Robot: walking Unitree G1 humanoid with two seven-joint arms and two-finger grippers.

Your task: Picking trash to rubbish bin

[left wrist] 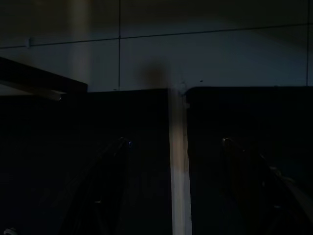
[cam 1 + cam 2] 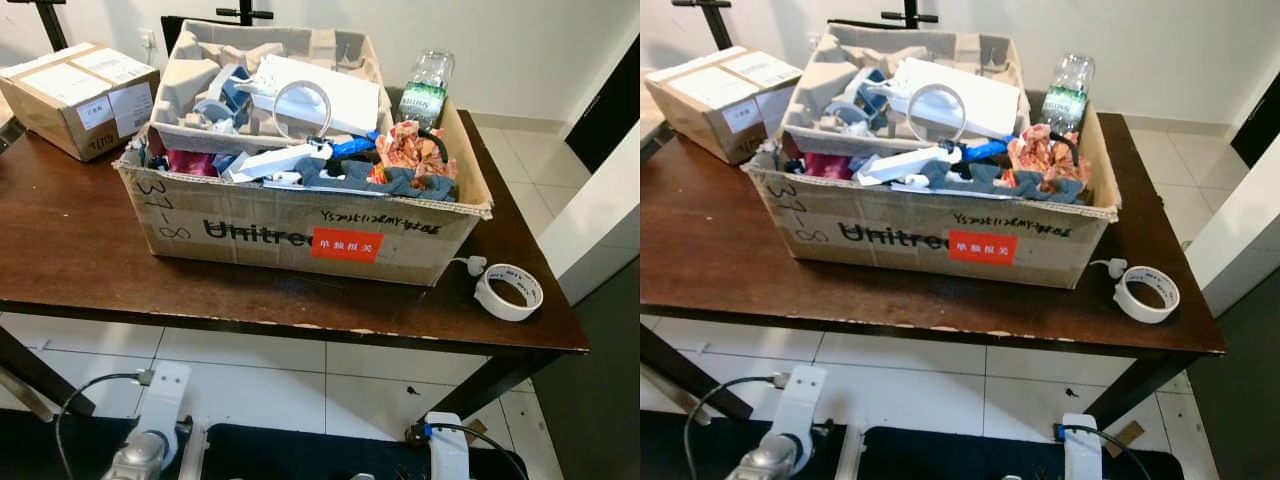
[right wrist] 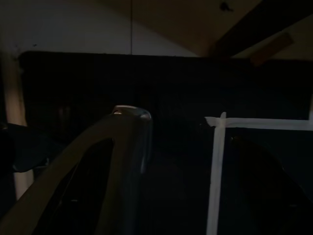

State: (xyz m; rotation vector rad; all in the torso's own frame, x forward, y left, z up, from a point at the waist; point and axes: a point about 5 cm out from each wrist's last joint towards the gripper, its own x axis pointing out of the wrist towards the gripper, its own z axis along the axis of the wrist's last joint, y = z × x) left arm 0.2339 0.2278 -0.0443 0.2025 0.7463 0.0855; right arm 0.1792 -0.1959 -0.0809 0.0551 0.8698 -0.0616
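A big open cardboard box (image 2: 300, 225) printed "Unitree" stands on the dark wooden table (image 2: 70, 250). It is heaped with trash: grey pulp packing (image 2: 190, 80), a white flat box (image 2: 330, 95), crumpled orange-red wrapper (image 2: 410, 150), blue and white scraps. A white tape roll (image 2: 508, 291) lies on the table right of the box. A plastic bottle (image 2: 427, 88) stands inside the box's back right corner. Both arms hang low below the table edge, the left arm (image 2: 150, 430) and the right arm (image 2: 445, 450). In the dark wrist views my left gripper (image 1: 176, 142) and right gripper (image 3: 183, 125) show fingers apart, holding nothing.
A smaller sealed cardboard box (image 2: 80, 95) sits at the table's back left. Black stand legs (image 2: 245, 14) rise behind the table by the white wall. Tiled floor lies beneath, and a white cabinet (image 2: 600, 220) stands to the right.
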